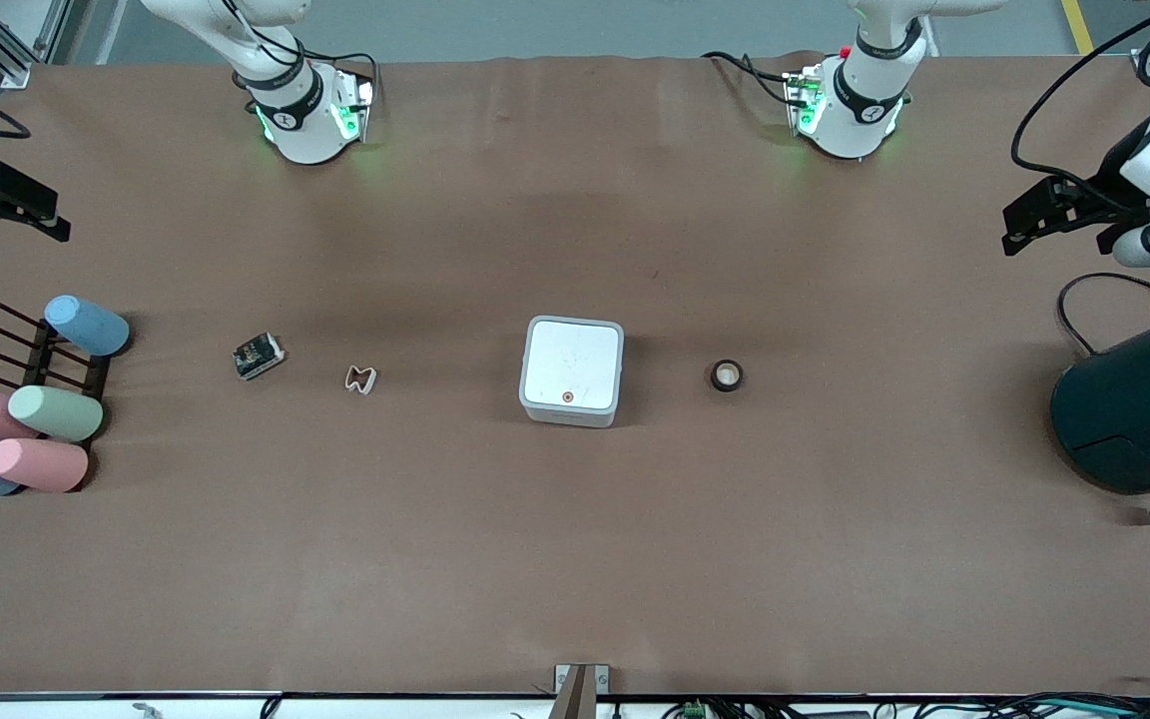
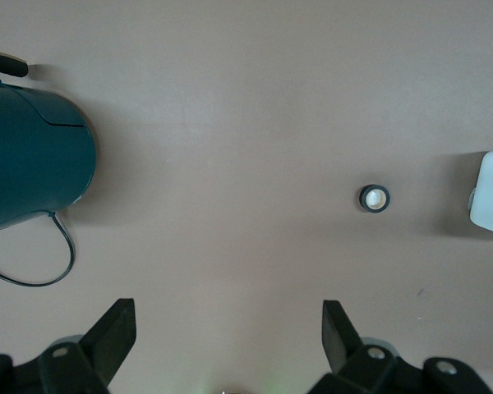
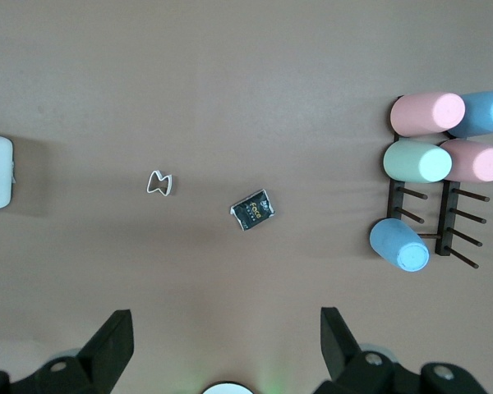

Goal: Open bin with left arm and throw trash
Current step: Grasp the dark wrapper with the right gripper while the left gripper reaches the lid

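At the table's ends, both spread-fingered grippers, left gripper [image 1: 1019,222] and right gripper [image 1: 46,215], partly cropped; bin [image 1: 572,370] lidded.

A: What colours are showing beside the bin [image 1: 572,370]?

B: The bin is showing white, an orange dot on its lid. Toward the right arm's end, a pale loop [image 1: 361,379] and a black packet [image 1: 258,356] edged in white are lying on brown table [image 1: 575,559].

A: And toward the left arm's end?

B: A black ring [image 1: 727,375] with a pale centre, then a dark teal cylinder [image 1: 1139,417].

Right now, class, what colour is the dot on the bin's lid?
Orange, on the white bin lid; the front view shows it best.
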